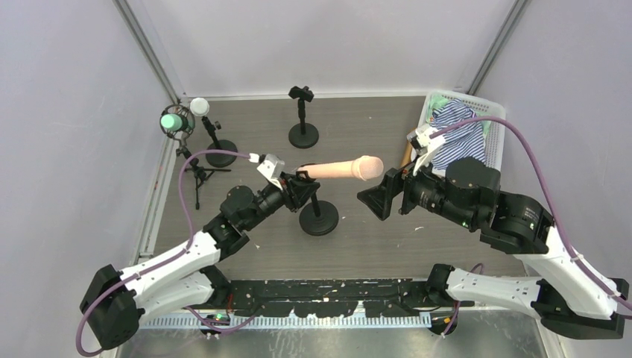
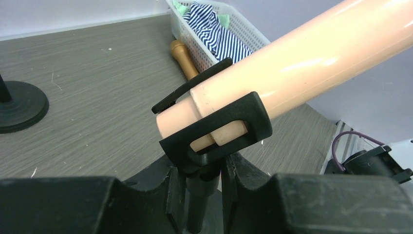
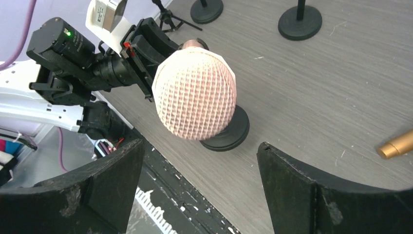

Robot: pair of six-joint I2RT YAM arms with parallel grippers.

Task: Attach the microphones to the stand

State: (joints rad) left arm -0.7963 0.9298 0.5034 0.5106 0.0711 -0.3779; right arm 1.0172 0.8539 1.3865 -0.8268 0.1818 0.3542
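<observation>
Pink mic (image 1: 339,169) prob. seated on stand (image 1: 319,221).

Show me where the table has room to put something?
Bare table lies between the empty stand and the basket, and in front of the pink microphone's stand. The left back corner, with the green microphone and white microphone, is crowded.

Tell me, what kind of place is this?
Probably a robot lab test cell: a left arm and right arm bolted to a table, plain walls close around, and mic stands set out.
</observation>
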